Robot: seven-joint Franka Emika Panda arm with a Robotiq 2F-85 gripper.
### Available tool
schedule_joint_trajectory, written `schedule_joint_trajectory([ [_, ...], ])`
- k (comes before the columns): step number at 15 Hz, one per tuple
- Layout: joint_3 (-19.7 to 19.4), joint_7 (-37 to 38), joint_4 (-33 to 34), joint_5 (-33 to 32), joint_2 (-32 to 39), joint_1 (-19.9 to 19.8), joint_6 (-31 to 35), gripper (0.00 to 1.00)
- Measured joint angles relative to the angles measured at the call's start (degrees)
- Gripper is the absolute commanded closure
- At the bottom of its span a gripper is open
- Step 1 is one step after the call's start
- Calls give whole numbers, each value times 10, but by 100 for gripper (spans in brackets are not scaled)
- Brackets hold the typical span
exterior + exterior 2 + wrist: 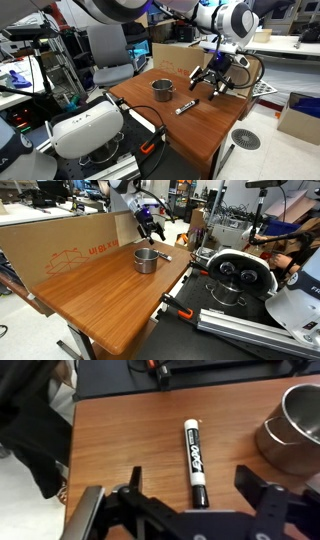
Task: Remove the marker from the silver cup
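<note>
The marker [193,460], white body with a black cap, lies flat on the wooden table [120,440], outside the cup. It also shows in both exterior views [185,108] [163,256]. The silver cup [296,426] stands upright beside it, seen too in both exterior views [162,90] [146,260]. My gripper [195,488] is open and empty, hovering above the marker's capped end with a finger on each side. It shows in both exterior views [215,82] [152,227].
A cardboard wall [70,245] lines one table edge. A VR headset [88,128] and orange-ended clamp [148,148] lie off the table's end. Cluttered benches and a chair [105,55] stand around.
</note>
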Motion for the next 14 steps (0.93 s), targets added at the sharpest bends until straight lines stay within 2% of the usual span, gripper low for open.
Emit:
schedule_joint_trajectory([
  [8,0,-7,21,0,-4,1,0,0],
  [14,0,-27,21,0,-35,1,9,0],
])
